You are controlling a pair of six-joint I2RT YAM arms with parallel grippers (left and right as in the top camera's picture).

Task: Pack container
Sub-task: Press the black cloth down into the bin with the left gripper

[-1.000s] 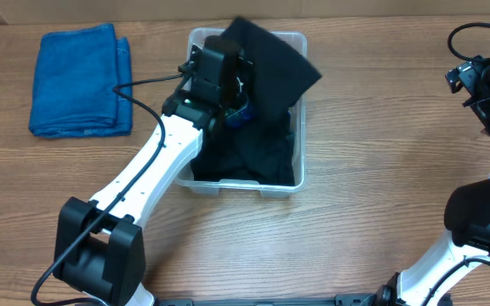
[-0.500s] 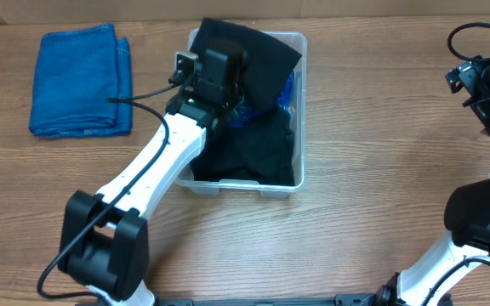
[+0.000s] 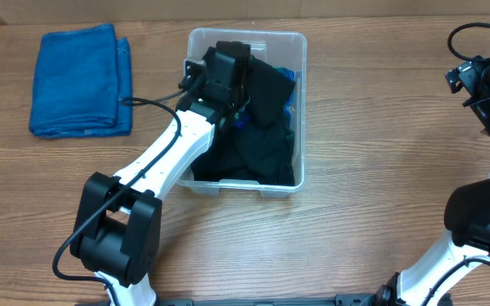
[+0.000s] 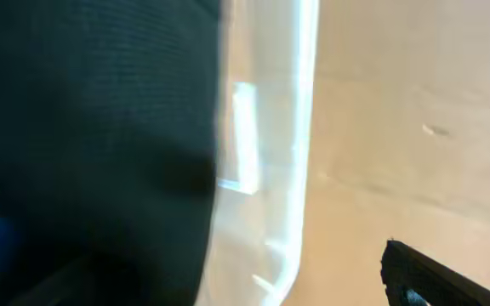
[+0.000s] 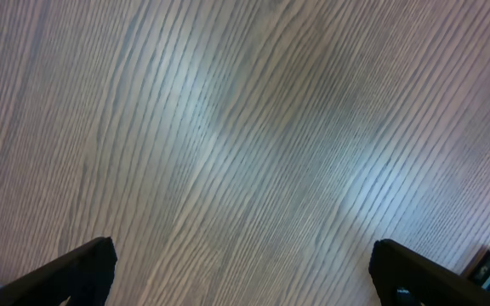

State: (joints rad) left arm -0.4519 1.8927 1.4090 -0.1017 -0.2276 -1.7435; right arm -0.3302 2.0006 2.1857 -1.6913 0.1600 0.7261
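Left gripper (image 3: pixel 230 64) is let go and holds nothing. In its own camera one finger (image 4: pixel 449 276) sits far out to the side, with only the tub wall and wood in the middle. I cannot see the other finger against the dark cloth.

Right under this hand is the container (image 3: pixel 303 110), a clear tub. The hand hangs over its far end, close to the wall there. Inside, below and just beside the hand, lies a heap of black cloth (image 3: pixel 262 157). A bit of something blue (image 3: pixel 290 85) peeks out next to it. A folded blue towel (image 3: pixel 79 81) lies well off to one side of the hand, out on the table (image 3: pixel 381 170).

What could go wrong? The black cloth looks puffy and high beside the hand. If the hand goes up with a finger caught in a fold, I think the cloth could come out again. The hand is also near the tub wall, so a sideways move might bump it and push the tub.

The left arm stretches forward over the tub, with its wrist bent down into it. The right gripper (image 5: pixel 245 263) is spread wide over bare wood, far from the tub, with its arm folded up.
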